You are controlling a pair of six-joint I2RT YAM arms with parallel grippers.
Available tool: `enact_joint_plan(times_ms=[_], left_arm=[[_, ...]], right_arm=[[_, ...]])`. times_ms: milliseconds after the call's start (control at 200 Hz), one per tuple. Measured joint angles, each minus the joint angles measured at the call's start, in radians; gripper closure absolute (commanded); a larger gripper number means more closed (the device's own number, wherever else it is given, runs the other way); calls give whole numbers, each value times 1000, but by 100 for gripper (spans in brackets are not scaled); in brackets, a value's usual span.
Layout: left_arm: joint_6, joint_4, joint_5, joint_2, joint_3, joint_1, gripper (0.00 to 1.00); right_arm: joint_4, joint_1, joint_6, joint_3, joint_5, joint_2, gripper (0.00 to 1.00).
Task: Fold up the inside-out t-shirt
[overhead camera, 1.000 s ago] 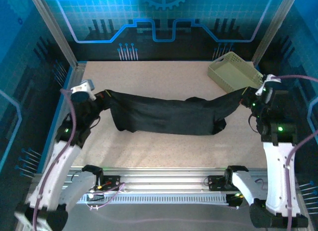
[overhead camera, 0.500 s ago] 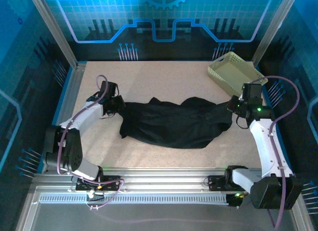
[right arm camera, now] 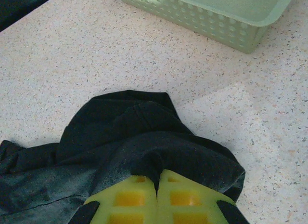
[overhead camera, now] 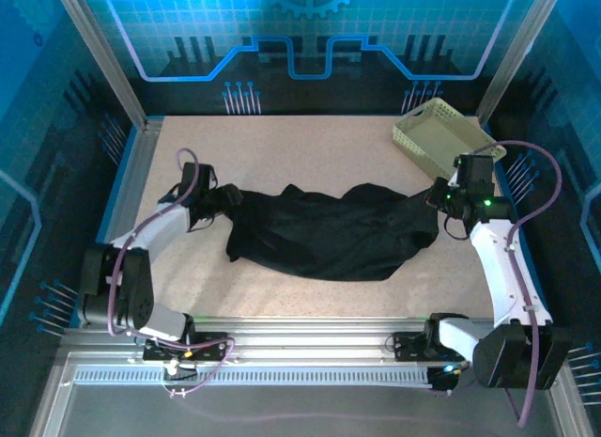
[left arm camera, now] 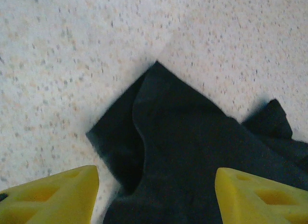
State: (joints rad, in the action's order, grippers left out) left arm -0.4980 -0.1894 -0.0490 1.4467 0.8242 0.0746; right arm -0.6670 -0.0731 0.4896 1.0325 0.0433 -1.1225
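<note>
T-shirt (overhead camera: 329, 235) lies crumpled; wrist view catches right claw (right arm camera: 156, 179) pinching it.

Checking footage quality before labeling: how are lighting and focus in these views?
Top external: blue glow on walls, black t-shirt shows little fold detail. Left wrist: soft, yellow fingers blurred. Right wrist: sharper, pale light patch on table near the basket.

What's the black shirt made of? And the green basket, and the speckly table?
The t-shirt looks like soft matte cloth, maybe cotton: it slumps and wrinkles. The basket looks like smooth pale green plastic, with moulded rows of little holes. The table looks hard and speckled, maybe stone-look laminate; hard to be sure.
</note>
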Motion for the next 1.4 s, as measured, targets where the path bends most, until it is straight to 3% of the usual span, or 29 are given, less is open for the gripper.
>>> enact_joint_plan(times_ms=[160,365,910,1116,1271,1401], left_arm=[[1,65,-66,17,-60,0,40],[1,135,-116,91,-59,0,56],[3,135,-121,151,-39,0,80],[-1,136,-116,161,-28,0,100],[0,128,-101,143,-27,0,100],[-4,88,-78,0,-28,0,100]], right_arm=[[5,0,-1,0,0,-4,100],[7,0,-6,0,-3,-10,100],[7,0,-11,0,-3,-10,100],[7,0,-11,0,-3,-10,100],[3,0,-11,1,0,-10,100],[-35,0,-11,43,6,-10,100]])
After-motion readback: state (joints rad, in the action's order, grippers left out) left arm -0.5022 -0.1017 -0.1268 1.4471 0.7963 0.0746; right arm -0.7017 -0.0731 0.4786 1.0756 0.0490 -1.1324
